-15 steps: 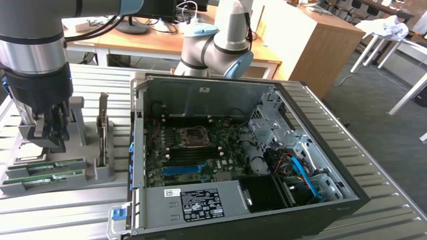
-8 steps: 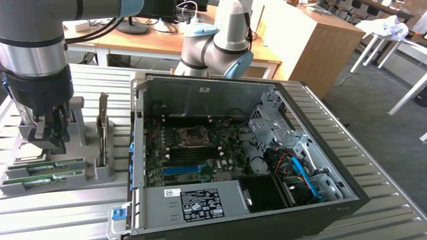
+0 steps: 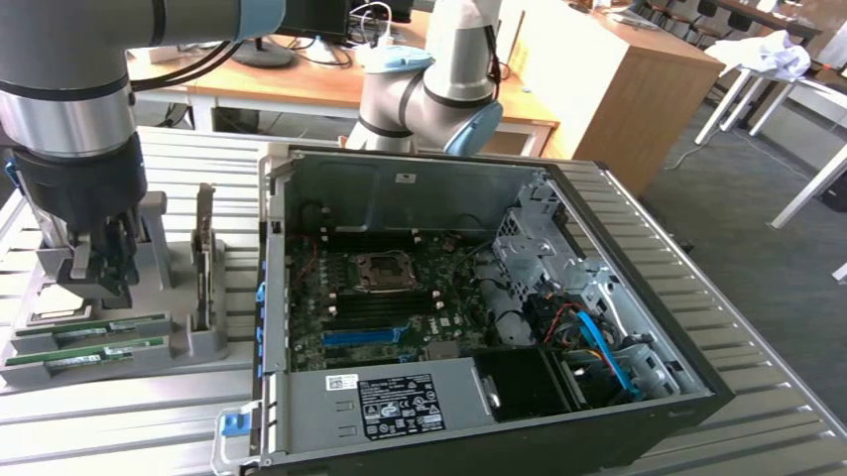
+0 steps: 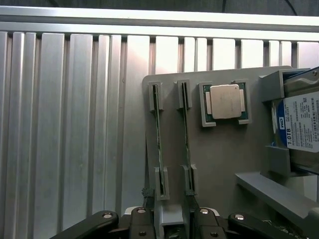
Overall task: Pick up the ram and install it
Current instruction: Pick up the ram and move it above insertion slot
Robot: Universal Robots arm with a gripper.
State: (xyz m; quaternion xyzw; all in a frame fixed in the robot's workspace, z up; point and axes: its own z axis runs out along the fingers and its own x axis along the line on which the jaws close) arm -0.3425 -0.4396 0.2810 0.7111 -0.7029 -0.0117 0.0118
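In the exterior view, the gripper (image 3: 106, 286) hangs low over the grey holder (image 3: 198, 342), which sits on the slatted table (image 3: 133, 416) beside the open computer case (image 3: 397, 188). The ram (image 3: 82, 358) sits in the holder's outermost slot, along the holder's front edge. Its long axis runs along that edge, one end toward the case and the other away from it. A second ram stick (image 3: 95, 331) lies parallel in the next slot further into the holder. A dark expansion card (image 3: 205, 253) stands on edge at the holder's case-side end. The arm hides the holder's rear part here, and this view does not make the jaws' spacing clear.

The wrist view looks straight down on the holder (image 4: 219, 159). The ram (image 4: 159, 134) stands on its thin edge, seen as a narrow green line held by a bracket at each end of the holder. Its twin (image 4: 187, 134) stands the same way alongside. Further into the holder are a silver processor (image 4: 225, 101) in a square seat and a hard drive (image 4: 301, 122) with a blue-white label, neither of them clear in the other view. The gripper (image 4: 170, 219) shows with its jaws spread apart and nothing between them, above the end brackets where both sticks finish. The ribbed table (image 4: 75, 124) lies beyond the holder's outer edge.
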